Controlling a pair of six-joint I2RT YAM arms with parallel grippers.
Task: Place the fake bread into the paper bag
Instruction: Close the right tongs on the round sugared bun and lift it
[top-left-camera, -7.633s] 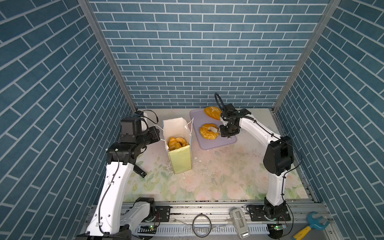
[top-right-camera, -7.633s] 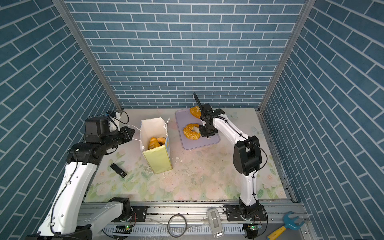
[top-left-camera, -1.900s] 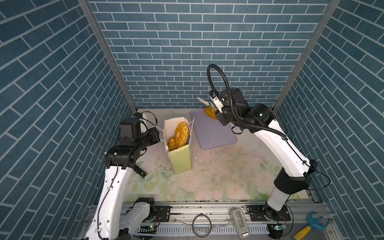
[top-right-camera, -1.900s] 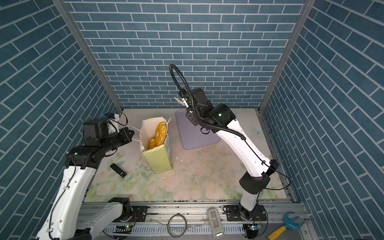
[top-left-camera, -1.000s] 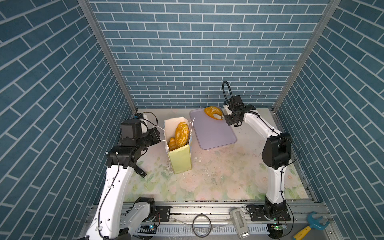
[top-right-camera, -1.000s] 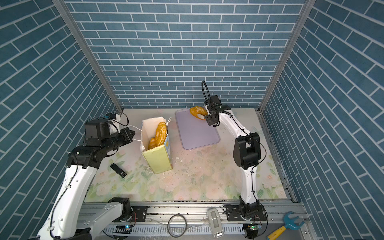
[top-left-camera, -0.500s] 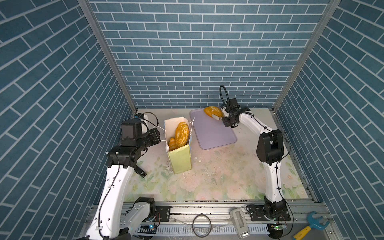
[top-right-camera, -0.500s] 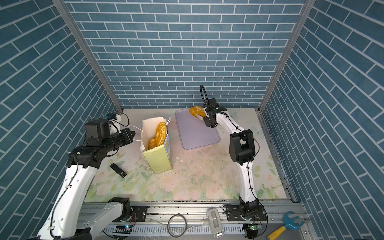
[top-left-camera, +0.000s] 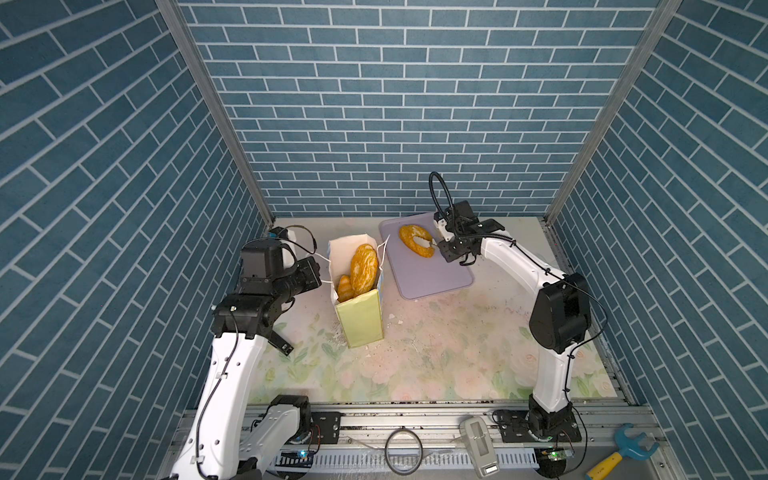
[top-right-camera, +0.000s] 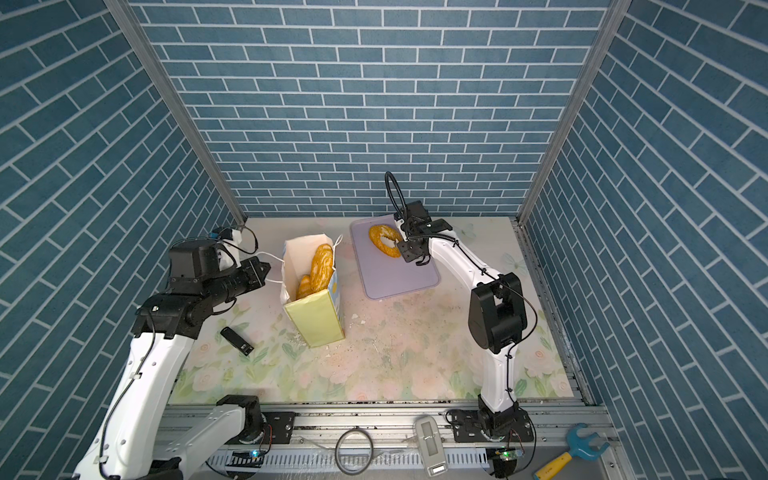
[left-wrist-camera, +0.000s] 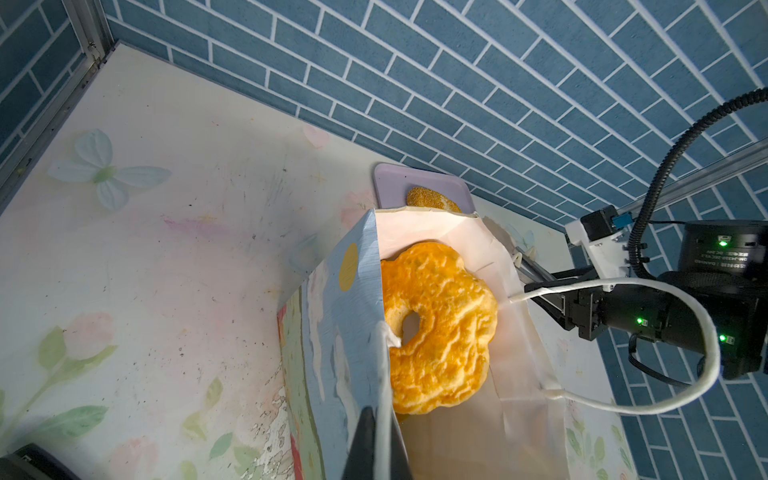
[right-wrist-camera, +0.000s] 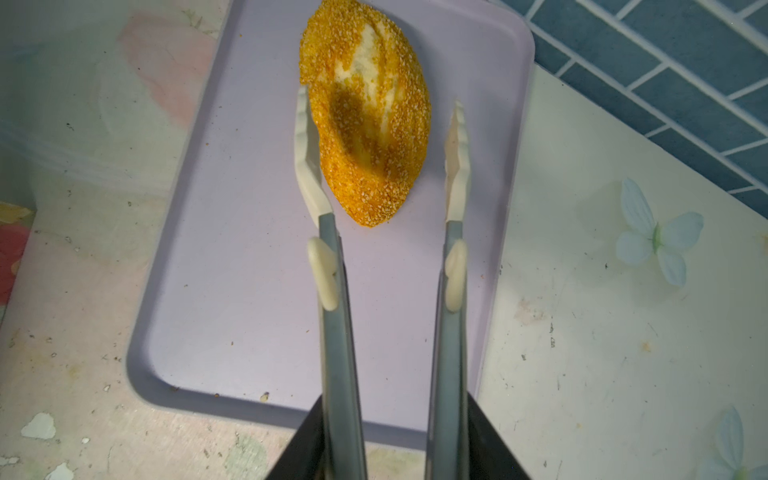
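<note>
pinching paper bag (left-wrist-camera: 332, 332) rim: left gripper (left-wrist-camera: 379, 444) pressed together | right gripper (right-wrist-camera: 380, 104) spread astride seeded loaf (right-wrist-camera: 370, 166) on lavender tray (right-wrist-camera: 232, 257)

Three breads (top-left-camera: 411, 239), one bag (top-left-camera: 360, 324), one tray (top-left-camera: 432, 278)

A lavender tray (top-left-camera: 432, 274) lies flat at the back of the table (top-left-camera: 436, 357), slightly skewed, near the rear wall (top-left-camera: 395, 104). The table cover is pale, printed with flowers, leaves and a blue butterfly (right-wrist-camera: 656, 239), and is scuffed. White flakes (right-wrist-camera: 39, 426) lie scattered on it near the tray's front edge. A small black bar (top-right-camera: 237, 340) lies on the cover's left part. Blue brick-pattern walls close three sides. Along the front runs a metal rail (top-left-camera: 415, 419); a cable ring (top-left-camera: 385, 451) and a grey box (top-left-camera: 480, 444) lie by it, and a toy wrench (top-left-camera: 619, 455), blue head and yellow handle, lies at its right end.
</note>
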